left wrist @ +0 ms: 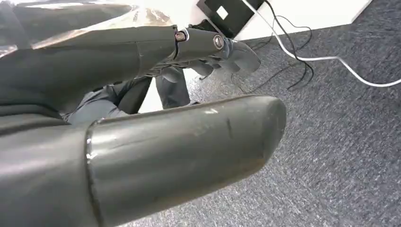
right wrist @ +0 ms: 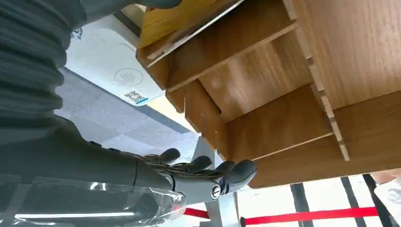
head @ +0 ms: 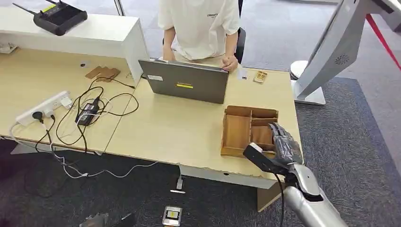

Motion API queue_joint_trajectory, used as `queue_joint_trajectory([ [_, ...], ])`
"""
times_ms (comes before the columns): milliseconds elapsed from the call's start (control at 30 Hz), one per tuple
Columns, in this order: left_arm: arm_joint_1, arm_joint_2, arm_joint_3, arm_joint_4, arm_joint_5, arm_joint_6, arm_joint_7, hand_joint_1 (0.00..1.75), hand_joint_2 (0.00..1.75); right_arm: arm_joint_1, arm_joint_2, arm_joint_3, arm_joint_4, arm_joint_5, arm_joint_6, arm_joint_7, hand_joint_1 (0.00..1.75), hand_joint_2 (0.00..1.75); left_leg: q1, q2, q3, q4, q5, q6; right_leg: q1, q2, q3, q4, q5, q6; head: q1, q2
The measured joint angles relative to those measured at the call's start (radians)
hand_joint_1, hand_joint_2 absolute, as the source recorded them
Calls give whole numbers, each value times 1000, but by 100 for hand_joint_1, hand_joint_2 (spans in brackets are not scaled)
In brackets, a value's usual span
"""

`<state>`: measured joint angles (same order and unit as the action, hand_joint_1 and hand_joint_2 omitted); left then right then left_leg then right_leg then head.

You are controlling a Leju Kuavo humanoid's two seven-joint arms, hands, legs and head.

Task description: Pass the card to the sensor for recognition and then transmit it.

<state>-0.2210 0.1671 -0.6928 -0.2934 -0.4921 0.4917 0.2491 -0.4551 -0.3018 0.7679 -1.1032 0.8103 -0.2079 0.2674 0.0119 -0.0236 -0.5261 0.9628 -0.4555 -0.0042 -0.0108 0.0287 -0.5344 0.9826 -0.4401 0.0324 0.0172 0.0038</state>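
At the near right of the desk, the right hand hovers over the wooden box, right at its 4 o'clock corner. From the right wrist, the fingers reach out long and loosely spread with only the tips bent, and there's nothing between them and the thumb: no grasp yet. The left hand hangs low over the carpet, fingers stretched out, thumb apart, holding nothing.

So where's the card? I can't pick it out for certain. The box's open compartments face the right wrist camera, and a pale-edged slab sits at one edge of them; it may be the card or just a divider. My call is that the card is in the box, untouched.

The sensor looks to be the white pad with the contactless mark, on the white stand just past the desk. A laptop stands at 10 o'clock from the box, with a person seated behind it.

This reads as step one, the pick. Next the hand needs to dip into the right compartment and close thumb against finger on a thin edge. That's fiddly, because the dividers leave little room. Only then come the pad and the handover.
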Motion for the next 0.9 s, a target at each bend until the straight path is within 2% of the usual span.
queue_joint_trajectory([
  [433, -3, -1, -1, -3, -18, -8, 13, 0, 0, 35, -27, 0, -3, -1, -13, 3, 0, 175, 0, 0, 0, 0, 0, 0, 0, 0, 0, 0, 0, 0, 0, 0],
  [900, -8, -1, -6, -7, -21, -14, 13, 0, 0, 43, -33, 0, -6, 3, -15, 5, 0, 175, 0, 0, 0, 0, 0, 0, 0, 0, 0, 0, 0, 0, 0, 0],
])
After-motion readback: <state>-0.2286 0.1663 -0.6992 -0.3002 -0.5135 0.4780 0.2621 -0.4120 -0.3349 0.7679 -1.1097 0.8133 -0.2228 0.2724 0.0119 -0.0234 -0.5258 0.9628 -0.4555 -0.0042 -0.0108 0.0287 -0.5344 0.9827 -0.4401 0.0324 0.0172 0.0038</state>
